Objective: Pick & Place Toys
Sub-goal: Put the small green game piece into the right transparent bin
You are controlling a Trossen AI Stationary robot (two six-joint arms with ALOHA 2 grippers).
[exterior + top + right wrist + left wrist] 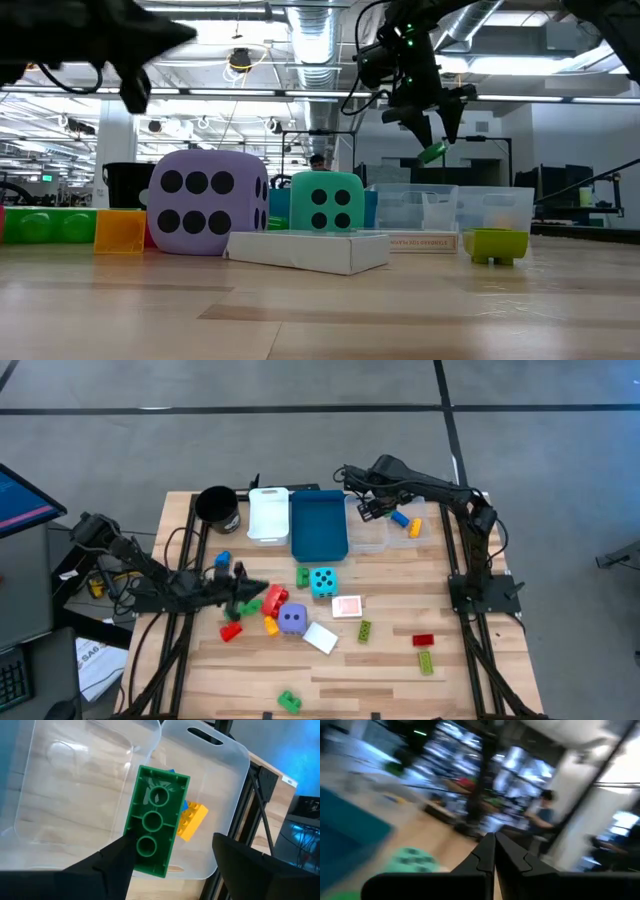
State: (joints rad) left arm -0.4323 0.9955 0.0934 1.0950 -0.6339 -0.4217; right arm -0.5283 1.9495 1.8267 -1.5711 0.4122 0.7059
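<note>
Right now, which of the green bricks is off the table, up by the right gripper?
The green brick between the right gripper's open fingers, above the clear bins. The other green bricks lie on the table.

Closed left end effector (494,851), blurred green die (411,860) (perhaps cyan), blue bin (345,827), person (544,815) behind.

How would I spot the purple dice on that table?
Find the blue bin at the table's far edge, then come toward the near edge past the cyan dice. The purple dice sits just beyond it, a big soft cube among the small bricks.
</note>
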